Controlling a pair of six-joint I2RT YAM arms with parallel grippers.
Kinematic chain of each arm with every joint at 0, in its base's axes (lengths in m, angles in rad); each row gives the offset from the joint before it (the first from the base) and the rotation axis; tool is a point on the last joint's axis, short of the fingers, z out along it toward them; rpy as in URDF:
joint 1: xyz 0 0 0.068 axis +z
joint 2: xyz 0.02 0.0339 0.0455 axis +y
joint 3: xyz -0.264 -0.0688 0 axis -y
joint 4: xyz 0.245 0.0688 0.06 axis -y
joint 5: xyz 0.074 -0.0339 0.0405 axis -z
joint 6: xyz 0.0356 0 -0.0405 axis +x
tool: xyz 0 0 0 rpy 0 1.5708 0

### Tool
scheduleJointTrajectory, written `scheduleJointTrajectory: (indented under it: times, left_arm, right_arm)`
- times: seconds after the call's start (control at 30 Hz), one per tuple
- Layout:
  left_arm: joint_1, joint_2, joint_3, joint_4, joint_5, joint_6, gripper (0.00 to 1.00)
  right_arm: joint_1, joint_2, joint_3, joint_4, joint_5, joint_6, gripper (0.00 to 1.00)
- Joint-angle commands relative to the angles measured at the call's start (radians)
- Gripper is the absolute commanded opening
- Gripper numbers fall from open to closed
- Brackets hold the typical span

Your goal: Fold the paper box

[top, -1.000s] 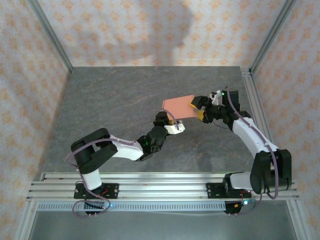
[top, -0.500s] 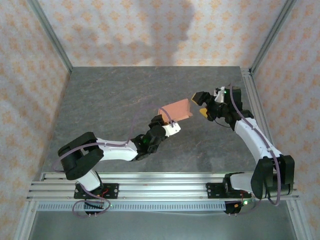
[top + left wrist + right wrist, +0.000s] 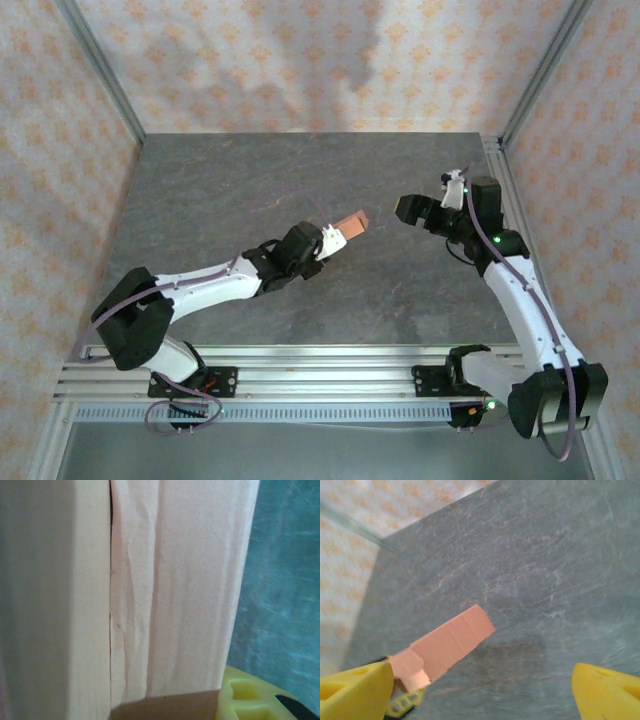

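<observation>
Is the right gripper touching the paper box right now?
Apart. The top external view shows bare table between the right gripper and the paper box, which the left gripper holds.

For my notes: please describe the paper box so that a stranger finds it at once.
Look at the grey stone-patterned table. Near its middle, the left arm's hand holds a flat salmon-orange paper box. Nothing else over the table has that colour.

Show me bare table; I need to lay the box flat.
Bare: the far half of the table up to the back wall, and the near middle strip along the rail. Crowded: the gap between the left claw, holding the box, and the open right claw.
</observation>
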Motion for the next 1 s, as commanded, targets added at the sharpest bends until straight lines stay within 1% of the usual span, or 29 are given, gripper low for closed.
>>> scheduleJointTrajectory:
  times: [0.0,0.07,0.17,0.23,0.33,0.37,0.43,0.47,0.5,0.53,0.6,0.7,0.87,0.97]
  left_arm:
    - [0.020,-0.033,0.077,-0.319,0.135,-0.076,0.28]
    - [0.026,-0.034,0.117,-0.419,0.156,-0.077,0.28]
    - [0.037,-0.026,0.169,-0.550,0.192,-0.073,0.28]
    - [0.044,-0.008,0.196,-0.625,0.212,-0.065,0.28]
    - [0.055,0.017,0.234,-0.707,0.241,-0.060,0.28]
    - [0.059,0.024,0.245,-0.725,0.257,-0.054,0.28]
    - [0.067,0.034,0.261,-0.742,0.272,-0.045,0.28]
    - [0.072,0.037,0.268,-0.748,0.285,-0.040,0.28]
    - [0.078,0.043,0.275,-0.757,0.301,-0.035,0.28]
    - [0.083,0.048,0.281,-0.765,0.312,-0.029,0.29]
    - [0.093,0.063,0.296,-0.781,0.330,-0.023,0.28]
    - [0.100,0.074,0.300,-0.786,0.337,-0.017,0.28]
    - [0.105,0.088,0.298,-0.781,0.340,-0.009,0.28]
    - [0.105,0.094,0.296,-0.779,0.338,-0.005,0.28]
  right_arm:
    - [0.059,-0.039,0.073,-0.118,0.034,-0.324,0.91]
    - [0.108,-0.029,0.109,-0.198,0.066,-0.447,0.92]
    - [0.170,0.009,0.151,-0.280,0.074,-0.572,0.92]
    - [0.215,0.041,0.170,-0.296,0.087,-0.610,0.90]
    - [0.313,0.119,0.223,-0.354,0.178,-0.672,0.86]
    - [0.343,0.155,0.240,-0.375,0.215,-0.691,0.83]
    - [0.389,0.221,0.274,-0.398,0.261,-0.707,0.74]
    - [0.402,0.248,0.289,-0.398,0.269,-0.707,0.66]
    - [0.409,0.269,0.298,-0.394,0.262,-0.706,0.60]
    - [0.415,0.284,0.301,-0.385,0.251,-0.707,0.57]
    - [0.425,0.308,0.304,-0.357,0.217,-0.708,0.54]
    - [0.431,0.345,0.306,-0.318,0.165,-0.712,0.53]
    - [0.433,0.417,0.330,-0.307,0.129,-0.727,0.51]
    - [0.432,0.458,0.345,-0.288,0.099,-0.726,0.48]
